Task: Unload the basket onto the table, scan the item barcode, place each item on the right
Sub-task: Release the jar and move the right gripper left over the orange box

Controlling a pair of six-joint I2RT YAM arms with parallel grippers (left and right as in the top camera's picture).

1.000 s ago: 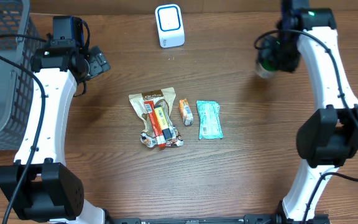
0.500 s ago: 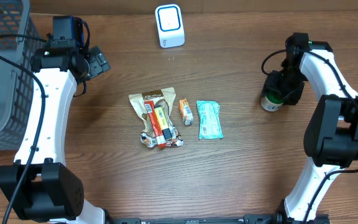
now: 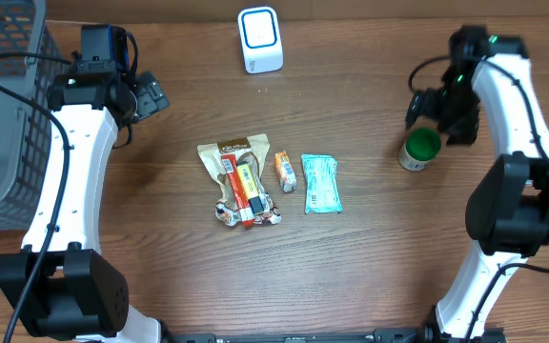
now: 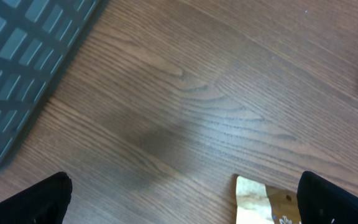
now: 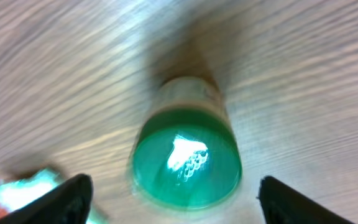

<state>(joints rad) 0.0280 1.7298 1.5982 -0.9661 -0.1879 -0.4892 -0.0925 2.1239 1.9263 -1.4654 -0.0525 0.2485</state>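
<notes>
R gripper (image 3: 443, 110) hangs jaws spread just above the green-cap bottle (image 3: 419, 148), standing upright & free at the table (image 3: 370, 267) right side, L gripper (image 3: 147, 96) spread too, idle; looks btwn items, so next prob. needs a packet from the centre pile (image 3: 241, 181), barcode turned to the scanner (image 3: 259, 39).

A brown wood-grain table (image 3: 370, 276) carries everything here. At the middle of its far edge stands a white scanner (image 3: 260, 38), and a dark mesh basket (image 3: 12, 48) sits at the far left. Near the centre lies a brown pouch (image 3: 232, 154), with a small orange packet (image 3: 285, 171) just to its right and a teal packet (image 3: 320, 183) beside that. Well to the right, apart from the rest, a green-capped bottle (image 3: 418, 149) stands upright.
</notes>
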